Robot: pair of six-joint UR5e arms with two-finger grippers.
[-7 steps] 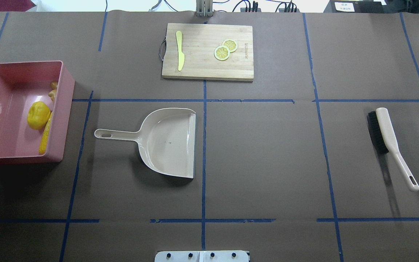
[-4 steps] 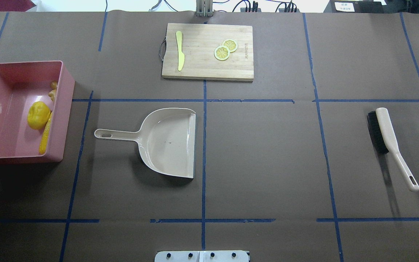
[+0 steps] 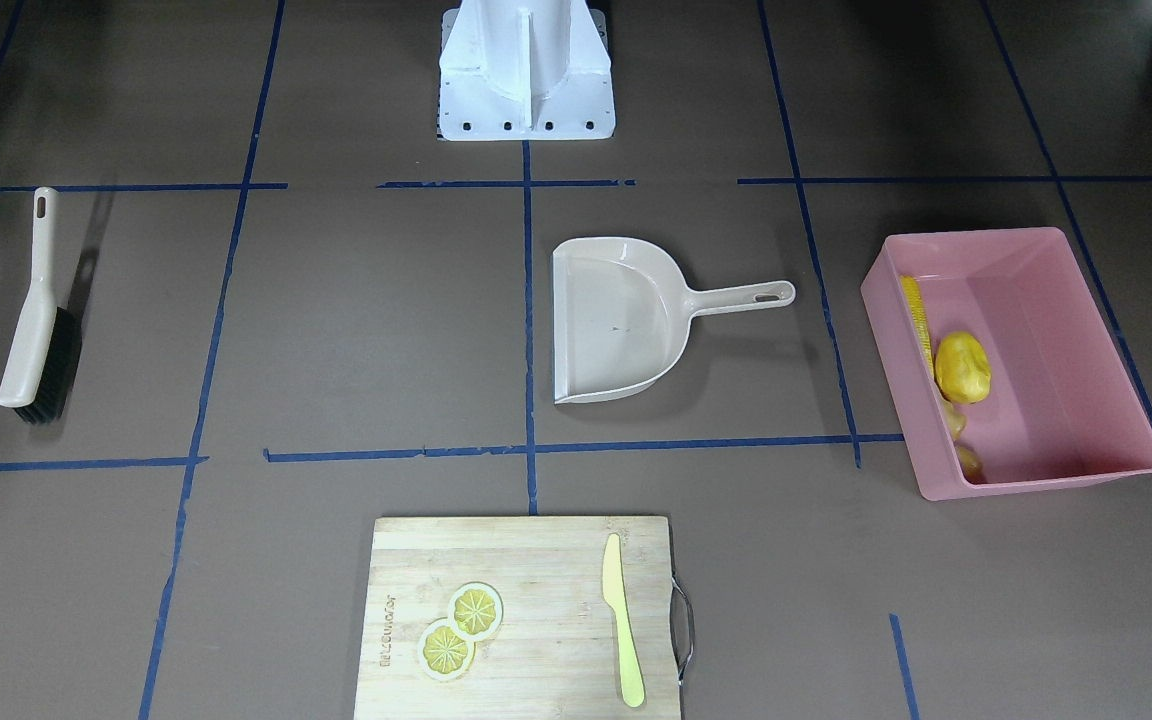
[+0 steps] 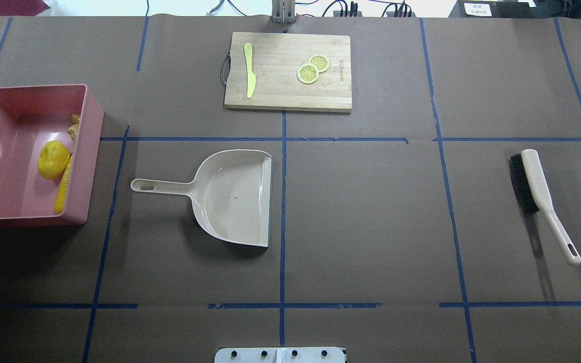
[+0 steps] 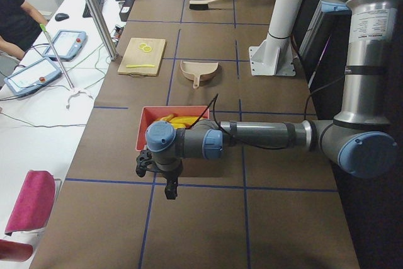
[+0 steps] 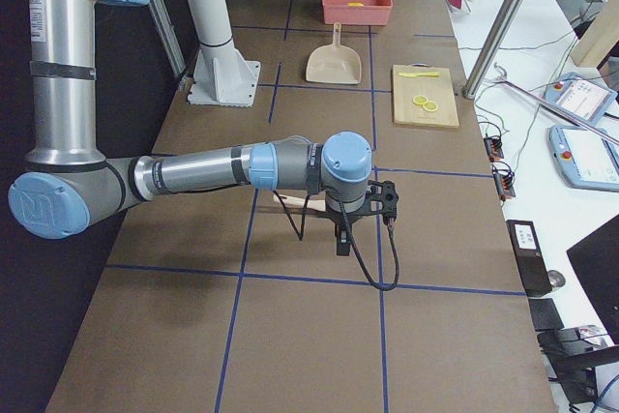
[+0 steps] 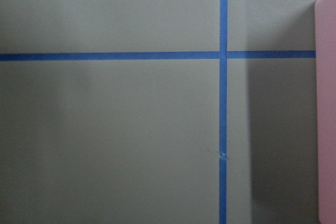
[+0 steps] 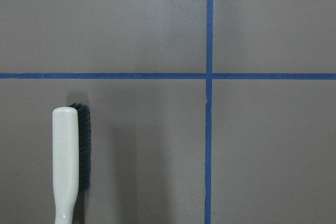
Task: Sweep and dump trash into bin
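Tabletop (image 4: pixel 371 212) is lying bare between dustpan (image 4: pixel 235 196) and brush (image 4: pixel 537 186); bin (image 4: pixel 8 191) is holding corn (image 4: pixel 63 186), potato (image 4: pixel 52 160), ginger (image 4: pixel 73 126); jaws of left gripper (image 5: pixel 169 188) and right gripper (image 6: pixel 342 239): cannot tell.

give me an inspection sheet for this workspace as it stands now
surface: brown paper cover with blue tape grid
job's things: corn cob, potato lump and ginger root all lie inside the pink bin
clutter: dustpan, brush, cutting board bearing knife and lemon slices
end effectors: left end effector beside the bin, right end effector near the brush; open or shut cannot be told
cables: a black cable at each wrist
surroundings: operator and teach pendants at the side bench
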